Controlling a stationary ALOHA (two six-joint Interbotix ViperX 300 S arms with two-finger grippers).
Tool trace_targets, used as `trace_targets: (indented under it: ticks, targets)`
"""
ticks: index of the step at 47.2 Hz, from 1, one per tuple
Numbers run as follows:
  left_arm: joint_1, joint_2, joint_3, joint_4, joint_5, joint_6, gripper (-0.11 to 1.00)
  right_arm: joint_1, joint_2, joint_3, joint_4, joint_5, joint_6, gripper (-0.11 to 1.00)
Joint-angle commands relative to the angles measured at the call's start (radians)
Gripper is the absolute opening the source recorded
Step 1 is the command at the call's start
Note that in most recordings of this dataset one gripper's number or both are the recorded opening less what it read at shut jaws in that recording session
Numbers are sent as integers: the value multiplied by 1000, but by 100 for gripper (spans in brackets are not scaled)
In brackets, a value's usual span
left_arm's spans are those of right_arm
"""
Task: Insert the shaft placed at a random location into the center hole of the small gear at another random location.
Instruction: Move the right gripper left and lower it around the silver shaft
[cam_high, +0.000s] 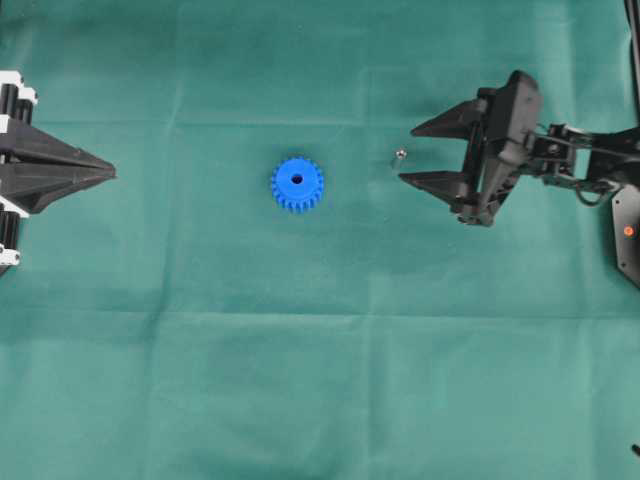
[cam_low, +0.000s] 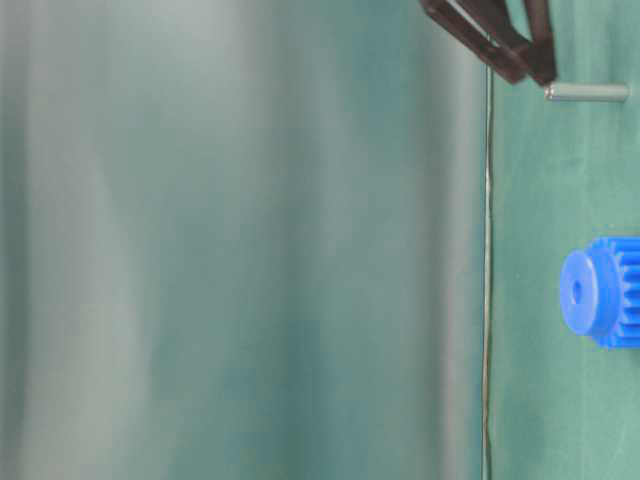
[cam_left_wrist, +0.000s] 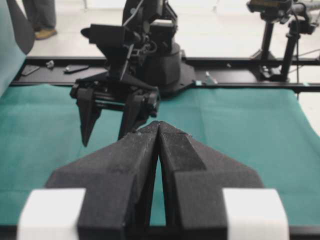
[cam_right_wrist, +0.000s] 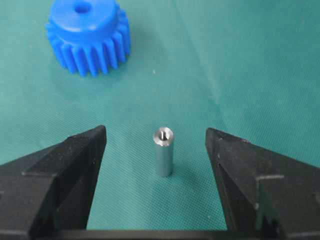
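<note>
The small blue gear (cam_high: 297, 184) lies flat on the green cloth, its center hole (cam_high: 297, 180) facing up and empty. The shaft (cam_high: 400, 155) stands upright on the cloth to the gear's right. My right gripper (cam_high: 407, 155) is open, with one fingertip on each side of the shaft and not touching it. The right wrist view shows the shaft (cam_right_wrist: 164, 152) between the fingers (cam_right_wrist: 75, 165), with the gear (cam_right_wrist: 89, 35) beyond. My left gripper (cam_high: 113, 173) is shut and empty at the far left, and its tips meet in the left wrist view (cam_left_wrist: 158, 125).
The green cloth (cam_high: 320, 380) covers the table. In the left wrist view, a black rail (cam_left_wrist: 240, 82) runs along the far edge behind the right arm's base (cam_left_wrist: 155, 60), with camera stands (cam_left_wrist: 280, 40) beyond. The table-level view shows the gear (cam_low: 600, 292) and the shaft (cam_low: 587, 92).
</note>
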Motion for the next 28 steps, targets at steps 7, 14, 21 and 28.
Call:
trace_targets:
  ticks: [7, 14, 21, 28]
  targets:
    - [-2, 8, -21, 2, -5, -3, 0, -5, 35, -41, 8, -21, 11, 81]
    - [-3, 8, -21, 3, -2, -5, 0, -5, 35, -41, 8, -20, 11, 80]
    - [-3, 8, -21, 2, -2, -5, 0, -5, 37, -44, 8, -21, 9, 75]
    - [-2, 8, -21, 2, 3, -5, 0, -5, 40, -44, 5, -21, 6, 40]
